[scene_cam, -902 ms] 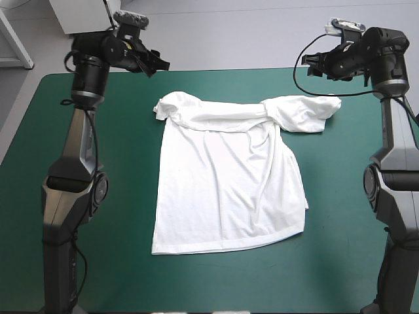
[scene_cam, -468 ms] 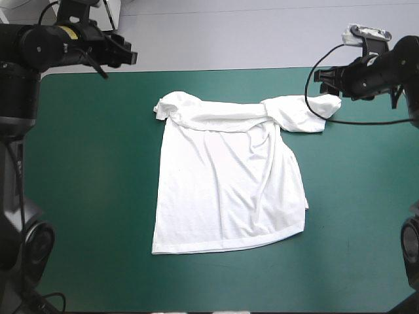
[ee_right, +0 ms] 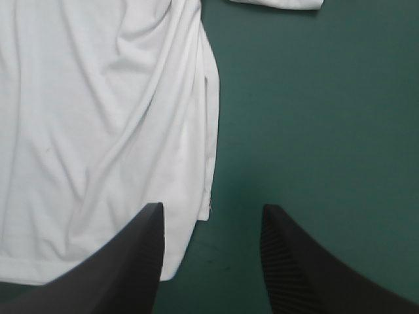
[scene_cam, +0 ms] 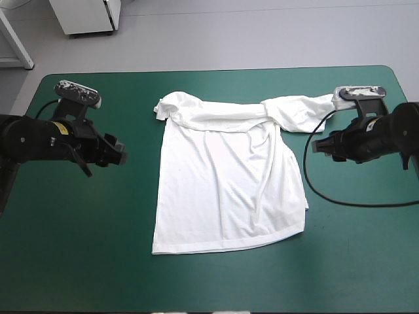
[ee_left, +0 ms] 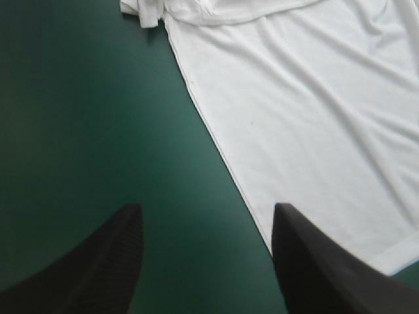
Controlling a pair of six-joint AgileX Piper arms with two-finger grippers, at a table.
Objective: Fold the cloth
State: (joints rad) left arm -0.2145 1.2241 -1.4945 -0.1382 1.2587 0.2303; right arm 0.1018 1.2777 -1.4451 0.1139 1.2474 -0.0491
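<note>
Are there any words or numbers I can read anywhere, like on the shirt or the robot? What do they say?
No text here can be read.
The T-shirt is plain white, with no print showing.
The teal-green cover has no writing.
The left arm carries a small yellow sticker, too small to read.

White T-shirt (scene_cam: 226, 186) lies spread flat mid-table, top folded over.

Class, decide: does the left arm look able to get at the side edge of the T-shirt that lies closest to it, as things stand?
Probably yes. The left gripper is open beside the T-shirt, with only bare teal-green cover between them. Nothing seems to block that edge.
</note>
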